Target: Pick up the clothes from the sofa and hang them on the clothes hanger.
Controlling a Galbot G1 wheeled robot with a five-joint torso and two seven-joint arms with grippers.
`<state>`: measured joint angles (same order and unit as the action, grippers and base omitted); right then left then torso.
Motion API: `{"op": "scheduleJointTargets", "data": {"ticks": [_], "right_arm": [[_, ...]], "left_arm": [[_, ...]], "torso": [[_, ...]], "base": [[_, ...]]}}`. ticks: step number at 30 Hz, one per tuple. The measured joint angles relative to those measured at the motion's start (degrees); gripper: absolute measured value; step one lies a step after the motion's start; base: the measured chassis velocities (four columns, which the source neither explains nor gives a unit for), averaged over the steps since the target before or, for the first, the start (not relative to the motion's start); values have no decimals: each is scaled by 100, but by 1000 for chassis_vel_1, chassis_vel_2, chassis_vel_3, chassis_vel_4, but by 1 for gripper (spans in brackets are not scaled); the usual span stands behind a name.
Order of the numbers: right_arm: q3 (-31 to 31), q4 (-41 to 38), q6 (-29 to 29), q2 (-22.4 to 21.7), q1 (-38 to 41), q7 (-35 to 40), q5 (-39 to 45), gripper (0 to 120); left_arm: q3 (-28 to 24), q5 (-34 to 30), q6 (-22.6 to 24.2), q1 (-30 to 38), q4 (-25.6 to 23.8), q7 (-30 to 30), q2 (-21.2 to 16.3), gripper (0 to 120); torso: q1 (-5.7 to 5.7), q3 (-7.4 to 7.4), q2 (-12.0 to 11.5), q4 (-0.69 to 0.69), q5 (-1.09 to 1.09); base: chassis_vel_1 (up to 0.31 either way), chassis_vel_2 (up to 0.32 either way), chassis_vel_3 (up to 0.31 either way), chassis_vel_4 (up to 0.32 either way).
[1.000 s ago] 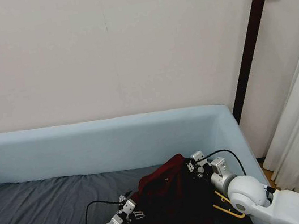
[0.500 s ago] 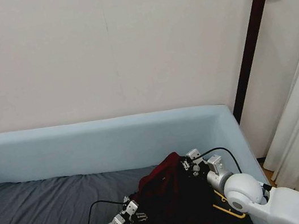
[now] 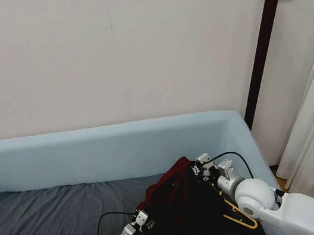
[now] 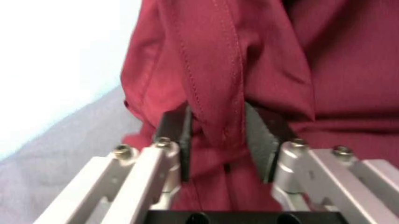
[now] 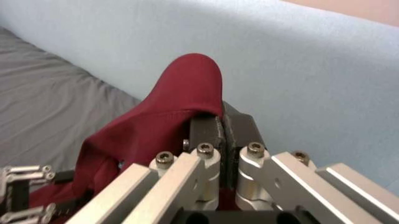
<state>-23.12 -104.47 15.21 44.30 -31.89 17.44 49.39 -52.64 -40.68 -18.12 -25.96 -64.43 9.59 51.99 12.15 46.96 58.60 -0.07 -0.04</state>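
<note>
Your red shirt (image 3: 178,207) stands bunched up over the grey seat of the sofa (image 3: 91,155), near its right end. Your right gripper (image 5: 221,128) has its fingers pressed together on the shirt's top fold, close to the pale blue backrest, while your left gripper (image 4: 219,140) is closing around a stitched hem lower down. A yellow hanger (image 3: 239,217) lies just beside your right arm.

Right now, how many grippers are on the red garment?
2. The left gripper is closing around a fold of the red garment on its left side; the right gripper clamps its raised top near the sofa backrest.
</note>
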Motion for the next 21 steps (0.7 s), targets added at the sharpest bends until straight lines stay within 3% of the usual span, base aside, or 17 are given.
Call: {"op": "scheduleJointTargets", "data": {"ticks": [4,8,16,21], "right_arm": [[19,-54,-9,-14,-56,1,-5,0],[69,-123,-10,-50,-90,10,17,0],[438,-100,-20,-92,-476,3,-61,0],[631,-130,-5,-19,-867,23,-178,0]], "left_arm": [[9,-15,-70,43,183,-80,107,10],[12,-12,-121,10,237,-105,147,0],[150,2,-161,-94,-61,69,-9,0],[117,-20,-234,187,-672,-75,-495,0]], "torso": [[0,0,0,-1,0],[0,0,0,0,-1],[0,0,0,-2,-2],[0,0,0,-1,0]], "base": [[0,0,0,0],[0,0,0,0],[0,0,0,0],[0,0,0,0]]}}
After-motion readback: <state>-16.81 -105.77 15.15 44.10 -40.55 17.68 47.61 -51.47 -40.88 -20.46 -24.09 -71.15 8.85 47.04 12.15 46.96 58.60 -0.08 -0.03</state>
